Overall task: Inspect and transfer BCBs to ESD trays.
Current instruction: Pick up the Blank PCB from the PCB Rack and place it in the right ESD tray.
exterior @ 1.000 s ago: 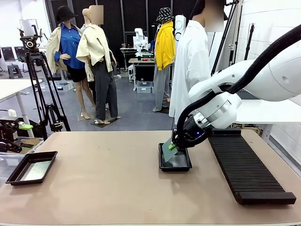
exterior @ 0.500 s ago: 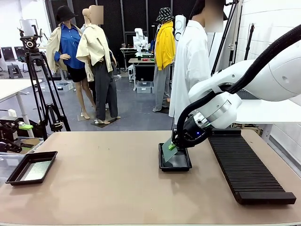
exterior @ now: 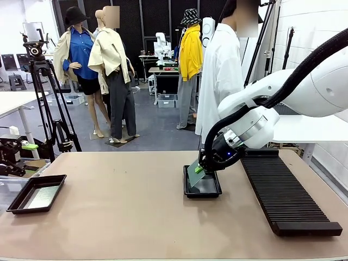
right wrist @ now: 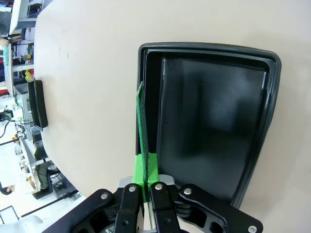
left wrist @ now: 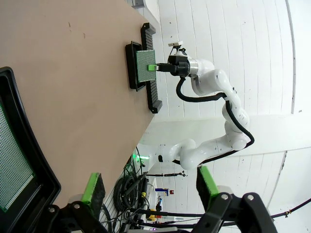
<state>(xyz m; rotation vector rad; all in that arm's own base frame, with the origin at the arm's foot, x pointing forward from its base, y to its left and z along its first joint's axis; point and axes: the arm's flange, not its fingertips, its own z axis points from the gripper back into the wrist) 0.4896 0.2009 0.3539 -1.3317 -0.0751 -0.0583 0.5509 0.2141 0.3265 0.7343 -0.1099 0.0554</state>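
Observation:
My right gripper (exterior: 200,169) is shut on a green BCB (exterior: 194,166), holding it tilted above the left side of a black ESD tray (exterior: 209,191) at mid-table. In the right wrist view the BCB (right wrist: 141,124) shows edge-on between the green pads of the right gripper (right wrist: 146,167), over the left rim of this bare tray (right wrist: 209,116). A second ESD tray (exterior: 19,202) sits at the table's left edge with a board (exterior: 42,197) lying in it. Above that tray (left wrist: 34,160) and its BCB (left wrist: 9,165), my left gripper (left wrist: 149,184) hangs open.
A long black ribbed rack (exterior: 283,190) lies along the right side of the table. A person in a white coat (exterior: 220,70) stands at the far edge behind the middle tray. A camera tripod (exterior: 46,92) stands off the table at the left.

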